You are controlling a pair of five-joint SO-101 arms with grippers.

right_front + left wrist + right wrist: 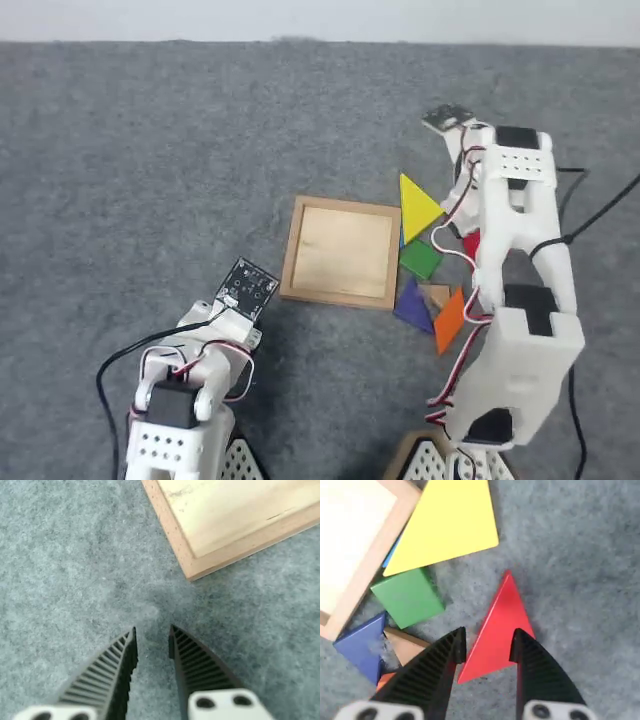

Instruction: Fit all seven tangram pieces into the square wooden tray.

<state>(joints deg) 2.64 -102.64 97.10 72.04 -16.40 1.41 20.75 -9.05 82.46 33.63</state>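
The square wooden tray point(340, 252) lies empty at mid-table, and its corner point(192, 565) lies just beyond my left gripper point(152, 630), which hovers open over bare carpet. The pieces cluster to the right of the tray: a yellow triangle point(417, 205), a green square point(420, 258), a blue-purple triangle point(413, 303), a tan piece point(435, 295) and an orange parallelogram point(450, 318). A red triangle point(500, 625) lies apart on the carpet. My right gripper point(489, 632) is open just above it, one finger to each side. A blue sliver point(391, 555) peeks from under the yellow triangle point(447, 525).
Grey carpet covers the whole table. The right arm point(515, 200) stands over the pieces' right side and hides part of the red triangle in the high view. The left arm point(200, 370) sits at the lower left, short of the tray's near corner.
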